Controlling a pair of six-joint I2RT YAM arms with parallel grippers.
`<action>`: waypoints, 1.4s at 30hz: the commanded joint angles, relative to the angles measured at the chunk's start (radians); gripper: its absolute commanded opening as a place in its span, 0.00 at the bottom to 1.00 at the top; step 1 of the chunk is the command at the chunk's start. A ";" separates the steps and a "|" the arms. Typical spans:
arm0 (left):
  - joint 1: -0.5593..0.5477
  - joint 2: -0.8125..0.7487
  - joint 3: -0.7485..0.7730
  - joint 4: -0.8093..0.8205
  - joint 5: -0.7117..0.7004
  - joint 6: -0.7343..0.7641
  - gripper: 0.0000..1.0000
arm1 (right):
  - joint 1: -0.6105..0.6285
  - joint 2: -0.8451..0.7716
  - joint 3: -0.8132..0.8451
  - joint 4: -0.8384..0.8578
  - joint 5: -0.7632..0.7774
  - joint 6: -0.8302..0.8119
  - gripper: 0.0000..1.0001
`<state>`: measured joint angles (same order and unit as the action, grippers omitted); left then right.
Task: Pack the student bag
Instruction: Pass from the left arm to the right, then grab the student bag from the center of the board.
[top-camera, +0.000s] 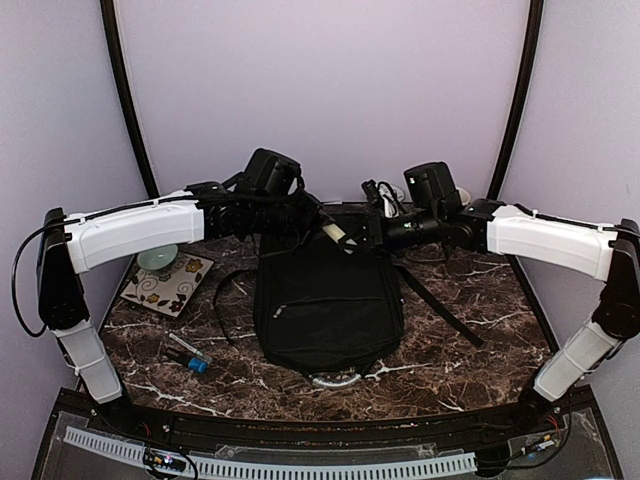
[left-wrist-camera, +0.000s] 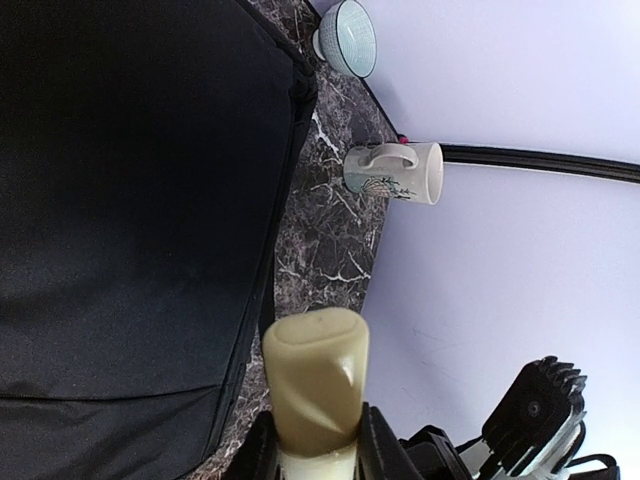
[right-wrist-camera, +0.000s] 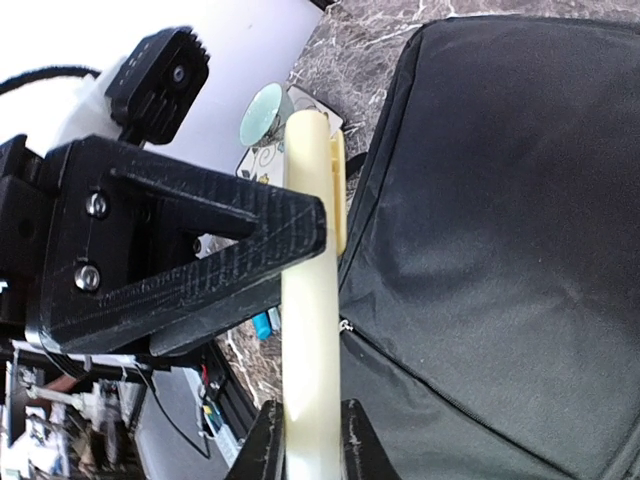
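The bag (top-camera: 328, 300) is laid flat in the middle of the table (top-camera: 450, 350), its grey handle (top-camera: 335, 380) turned to the near edge and a long strap (top-camera: 440, 310) trailed out over the marble on its right. Both arms are reached inward over the bag's far end, and a cream stick (top-camera: 338, 234) is held in the air between them. The left gripper (left-wrist-camera: 315, 450) is closed on the stick: in the left wrist view its jaws are pressed against both sides of the shaft, only narrowly apart, with the rounded end projecting beyond them over the bag's edge. The right gripper (right-wrist-camera: 310, 445) is closed on the other end: in the right wrist view its jaws are seen tight against the stick on either side, and the left gripper's black fingers are seen clamped across the shaft further along. The stick is thus gripped at both ends and is kept clear of the bag. A mug (left-wrist-camera: 393, 172) is seen beyond the bag, close to the wall. To the left of the bag a pale bowl (top-camera: 158, 258) is set on the far corner of a patterned pad (top-camera: 168, 283), and nearer the front edge some small pens (top-camera: 188, 355), one blue, are laid together.
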<state>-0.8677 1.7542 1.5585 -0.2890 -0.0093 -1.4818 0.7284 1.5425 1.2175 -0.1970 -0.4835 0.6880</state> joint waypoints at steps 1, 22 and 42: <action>-0.006 -0.015 -0.008 0.037 -0.003 -0.011 0.12 | 0.008 -0.014 0.003 0.061 -0.002 0.007 0.05; -0.013 -0.287 -0.401 -0.346 -0.141 0.671 0.92 | -0.038 -0.105 -0.294 -0.167 -0.350 -0.020 0.00; 0.116 -0.374 -0.862 0.172 0.267 0.494 0.74 | -0.038 -0.013 -0.238 -0.198 -0.310 0.058 0.00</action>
<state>-0.7780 1.3598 0.7368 -0.2798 0.1310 -0.9504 0.6926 1.5482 0.9607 -0.4000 -0.8104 0.7200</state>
